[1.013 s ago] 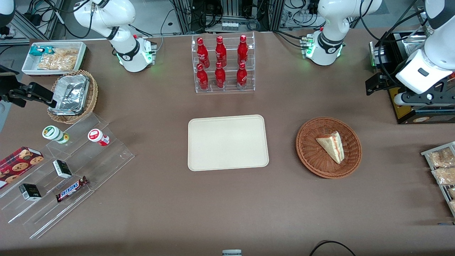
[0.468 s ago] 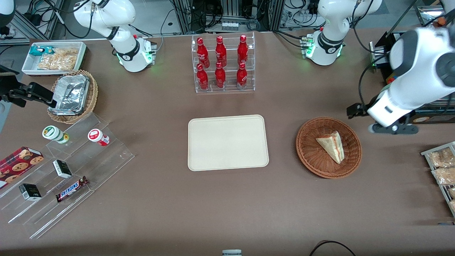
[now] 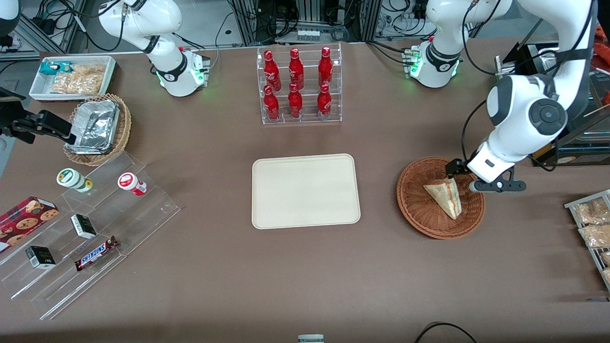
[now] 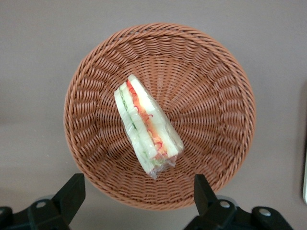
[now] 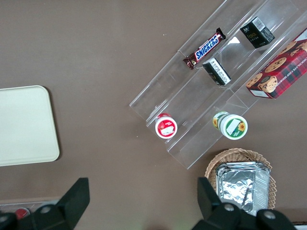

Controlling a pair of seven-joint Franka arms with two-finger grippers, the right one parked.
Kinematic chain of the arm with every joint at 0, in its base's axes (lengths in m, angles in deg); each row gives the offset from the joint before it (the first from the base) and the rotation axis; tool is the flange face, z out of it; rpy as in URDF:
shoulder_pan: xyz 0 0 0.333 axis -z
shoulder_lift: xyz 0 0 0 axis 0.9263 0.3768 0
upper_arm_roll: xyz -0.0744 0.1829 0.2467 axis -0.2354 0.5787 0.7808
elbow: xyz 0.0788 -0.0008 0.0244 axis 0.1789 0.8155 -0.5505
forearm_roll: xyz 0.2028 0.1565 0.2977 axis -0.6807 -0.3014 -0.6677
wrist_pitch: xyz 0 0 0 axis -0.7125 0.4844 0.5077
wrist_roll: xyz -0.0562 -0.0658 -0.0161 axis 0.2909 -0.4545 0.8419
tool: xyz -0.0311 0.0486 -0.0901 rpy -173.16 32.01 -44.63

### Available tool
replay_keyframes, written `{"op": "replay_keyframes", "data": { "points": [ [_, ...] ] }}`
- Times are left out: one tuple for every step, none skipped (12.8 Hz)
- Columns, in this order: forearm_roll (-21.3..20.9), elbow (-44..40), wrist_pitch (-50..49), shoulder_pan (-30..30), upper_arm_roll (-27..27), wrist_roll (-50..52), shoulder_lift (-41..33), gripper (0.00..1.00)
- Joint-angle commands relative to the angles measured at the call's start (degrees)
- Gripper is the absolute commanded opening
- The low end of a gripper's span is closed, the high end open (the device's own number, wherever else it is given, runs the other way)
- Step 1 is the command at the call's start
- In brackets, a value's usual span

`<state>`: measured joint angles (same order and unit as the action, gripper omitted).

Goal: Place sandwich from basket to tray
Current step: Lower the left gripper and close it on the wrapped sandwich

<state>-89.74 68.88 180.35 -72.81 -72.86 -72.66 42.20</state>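
Observation:
The sandwich [image 3: 445,196], a wrapped wedge of pale bread with red and green filling, lies in the round reddish-brown wicker basket [image 3: 419,209]. My left gripper [image 3: 466,177] hangs above the basket's rim, toward the working arm's end, clear of the sandwich. In the left wrist view the sandwich [image 4: 146,125] lies in the middle of the basket [image 4: 211,96], and the gripper [image 4: 138,189] is open and empty, its black fingertips [image 4: 73,189] spread wide over the basket's edge. The cream-beige tray [image 3: 305,190] lies flat and bare in the middle of the table, beside the basket.
A clear rack of red bottles [image 3: 298,85] stands farther from the front camera than the tray. Snack packets on a rack [image 3: 591,224] lie at the working arm's end. A tan basket with foil containers [image 3: 97,127] and clear tiered shelves [image 3: 86,228] stand toward the parked arm's end.
My left arm has swung in from the table's working-arm end and come down over the basket. The sandwich, basket and tray have not moved.

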Motion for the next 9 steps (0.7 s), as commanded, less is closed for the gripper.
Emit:
{"op": "replay_keyframes", "data": {
  "points": [
    [-0.28,1.2,1.89,-0.07,-0.34,11.94,0.5,1.0],
    [-0.28,1.2,2.67,-0.07,-0.34,19.65,1.21,1.0],
    [-0.28,1.38,3.72,0.72,-0.43,25.47,1.74,1.0],
    [-0.28,1.29,4.17,1.33,-0.34,30.48,2.44,1.0],
    [-0.28,1.29,4.52,1.34,-0.34,33.49,2.97,1.0],
    [-0.28,1.46,5.66,1.34,-0.34,35.35,3.58,1.0],
    [-0.28,1.55,6.36,1.34,-0.34,36.41,4.54,1.0],
    [-0.28,1.55,7.24,1.34,-0.34,36.51,5.51,1.0],
    [-0.28,1.64,8.55,1.34,-0.34,36.42,6.65,1.0]
  ]
}}
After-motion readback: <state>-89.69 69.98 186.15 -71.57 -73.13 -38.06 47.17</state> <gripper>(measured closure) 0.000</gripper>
